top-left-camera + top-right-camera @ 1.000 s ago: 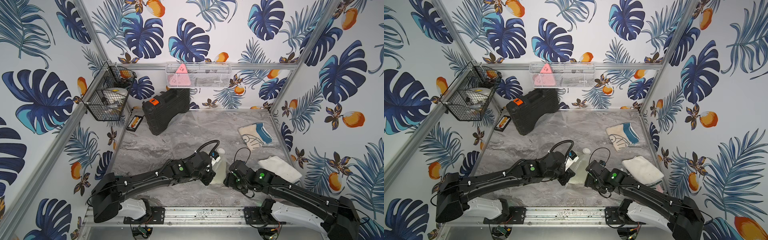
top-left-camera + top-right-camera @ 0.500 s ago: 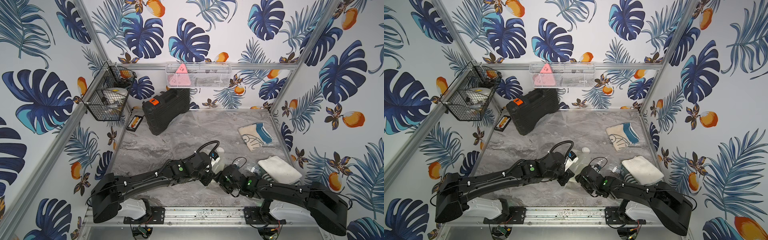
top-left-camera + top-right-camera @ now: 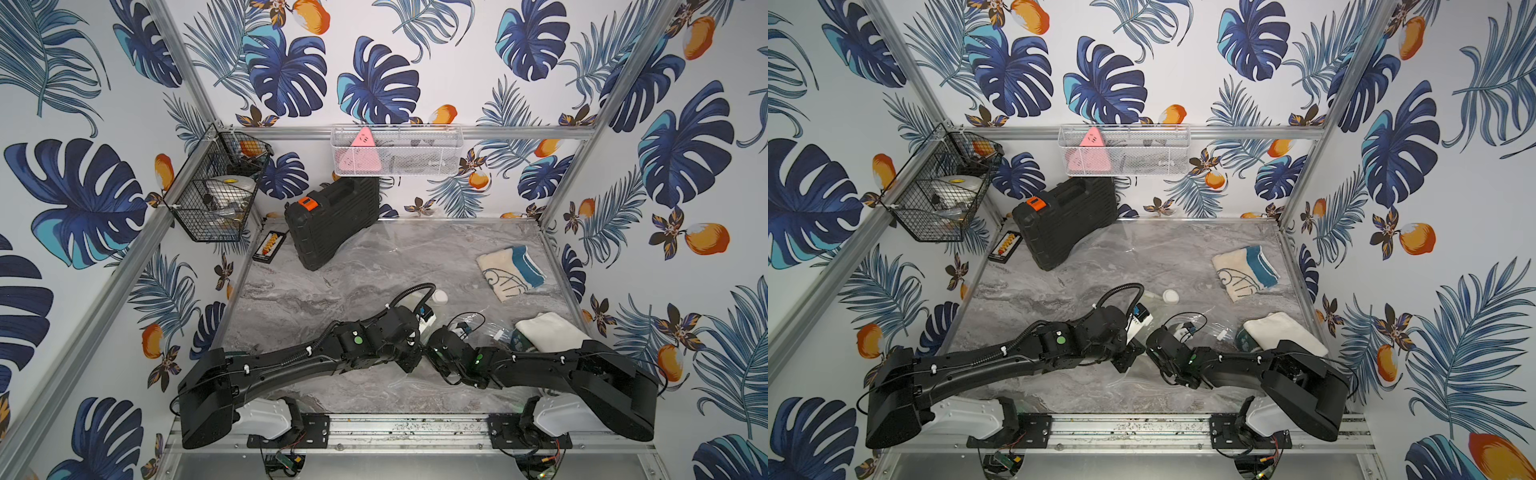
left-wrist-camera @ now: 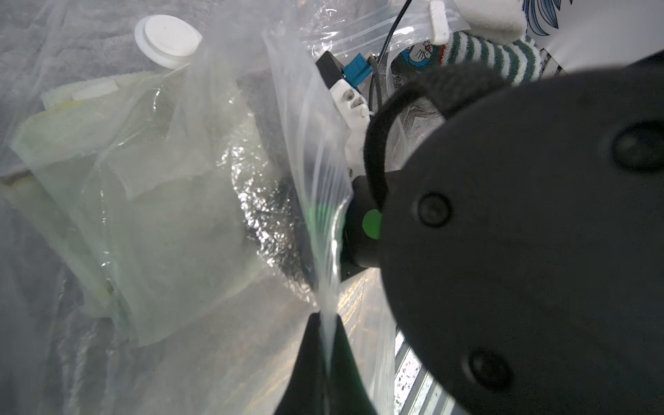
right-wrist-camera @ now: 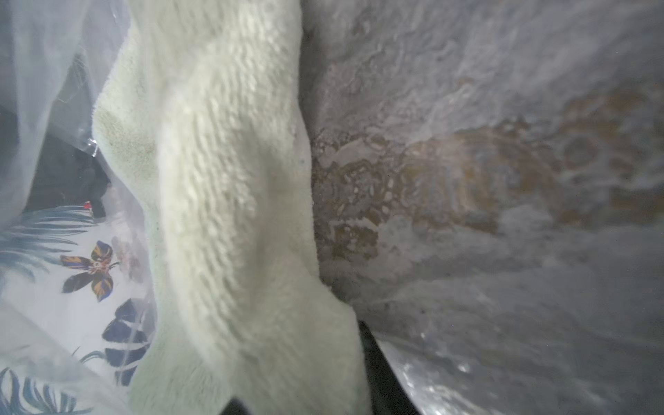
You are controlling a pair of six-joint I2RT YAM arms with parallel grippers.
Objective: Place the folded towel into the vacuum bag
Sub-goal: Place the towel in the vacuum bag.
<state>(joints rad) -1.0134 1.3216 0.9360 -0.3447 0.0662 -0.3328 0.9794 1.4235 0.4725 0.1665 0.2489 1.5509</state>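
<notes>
The vacuum bag lies crumpled and clear at the front middle of the table, its round white valve at the far side. My left gripper is shut on a pulled-up edge of the bag's plastic. A pale folded towel lies inside the bag; in both top views my arms hide most of it. My right gripper reaches into the bag's mouth right beside the left gripper. Its fingers are closing on the folded towel, whose thick fold fills the gap between them.
A white towel and a striped cloth lie by the right wall. A cream and blue patterned towel lies further back. A black case leans at the back left beside a wire basket.
My right gripper has moved left, up against the left gripper and deeper into the bag, and its jaws have closed in on the towel. The left gripper has kept its hold.
</notes>
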